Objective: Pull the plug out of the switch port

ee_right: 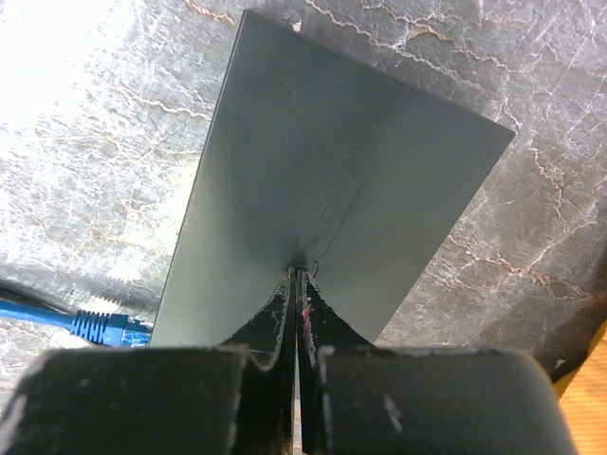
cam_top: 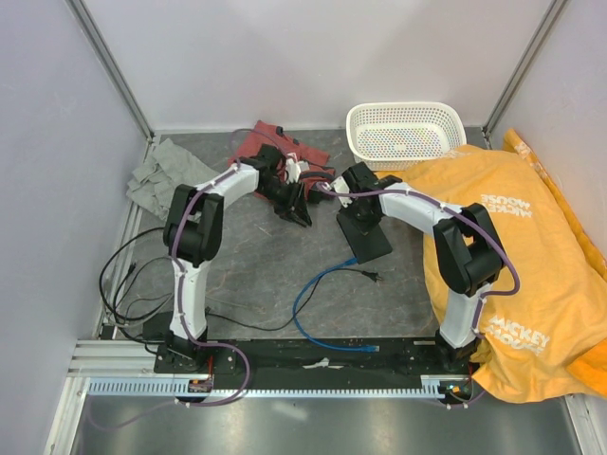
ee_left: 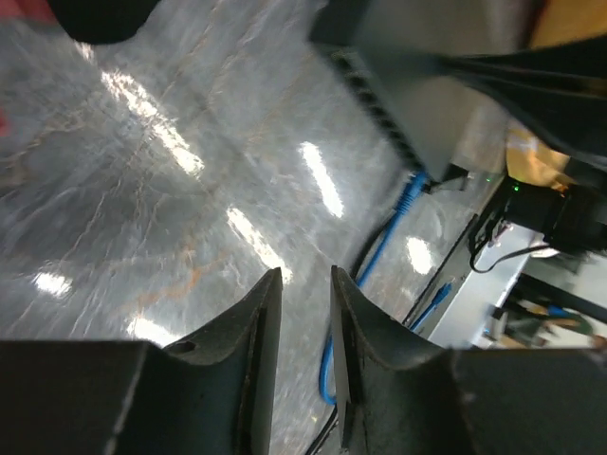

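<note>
Switch (cam_top: 372, 246) lies flat on the table (cam_top: 256, 275), centre frame. Right hand (ee_right: 297, 277) is closed, fingertips pressed together on its black top. Blue plug (ee_right: 106, 327) sits at the switch's lower-left edge; seated or not, can't tell. Left hand (ee_left: 305, 284) hovers over the table, narrowly parted, empty.
</note>
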Motion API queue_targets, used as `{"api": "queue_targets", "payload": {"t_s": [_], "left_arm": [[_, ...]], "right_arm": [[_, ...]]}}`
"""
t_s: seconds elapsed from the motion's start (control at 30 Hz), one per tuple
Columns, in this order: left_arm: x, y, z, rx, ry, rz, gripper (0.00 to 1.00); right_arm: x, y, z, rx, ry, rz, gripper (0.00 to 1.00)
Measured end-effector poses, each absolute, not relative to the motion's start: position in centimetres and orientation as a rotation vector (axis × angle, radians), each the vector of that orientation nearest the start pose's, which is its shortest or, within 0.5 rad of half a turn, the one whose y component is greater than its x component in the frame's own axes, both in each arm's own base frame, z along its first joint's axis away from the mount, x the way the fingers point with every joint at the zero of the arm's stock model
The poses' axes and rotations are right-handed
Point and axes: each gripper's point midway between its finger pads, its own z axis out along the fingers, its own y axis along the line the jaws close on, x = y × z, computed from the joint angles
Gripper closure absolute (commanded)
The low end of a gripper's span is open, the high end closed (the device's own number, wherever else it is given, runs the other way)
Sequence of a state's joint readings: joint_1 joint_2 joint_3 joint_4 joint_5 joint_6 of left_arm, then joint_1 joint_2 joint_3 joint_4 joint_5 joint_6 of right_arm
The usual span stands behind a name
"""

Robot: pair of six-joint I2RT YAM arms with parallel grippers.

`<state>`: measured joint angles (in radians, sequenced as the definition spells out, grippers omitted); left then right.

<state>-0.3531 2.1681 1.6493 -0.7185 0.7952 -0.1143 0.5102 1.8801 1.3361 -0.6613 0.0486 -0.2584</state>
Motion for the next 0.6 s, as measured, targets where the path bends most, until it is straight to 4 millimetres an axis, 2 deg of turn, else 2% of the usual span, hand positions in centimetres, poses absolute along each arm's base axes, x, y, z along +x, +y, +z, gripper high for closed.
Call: {"api": "queue_targets", "payload": {"t_s": [0.07,0.17,0.3,0.43,0.5,0.6], "left_arm": [[35.8,-27.7,4.3,0.488,2.775,-1.235,0.70],[35.7,-28.4,2.5,0.474,2.814,-1.253,0.71],[37.1,-30.0,2.4,0.505,2.769,-1.307,0.73],[38.2,-31.2,3.0,0.543,2.707,-1.349,0.73],[38.6,-31.7,3.1,0.559,2.685,-1.370,0.73],[38.5,-32.2,2.9,0.575,2.674,-1.398,0.74]], "right_arm": [[35.2,17.4,4.4,-1.015,2.578,0.013,1.00],[35.6,16.8,5.2,-0.976,2.575,0.031,1.00],[36.7,15.9,8.2,-0.902,2.517,0.032,1.00],[37.3,14.1,11.5,-0.838,2.432,-0.046,1.00],[36.8,13.0,11.1,-0.832,2.430,-0.093,1.00],[34.5,10.9,7.6,-0.860,2.520,-0.159,1.00]]}}
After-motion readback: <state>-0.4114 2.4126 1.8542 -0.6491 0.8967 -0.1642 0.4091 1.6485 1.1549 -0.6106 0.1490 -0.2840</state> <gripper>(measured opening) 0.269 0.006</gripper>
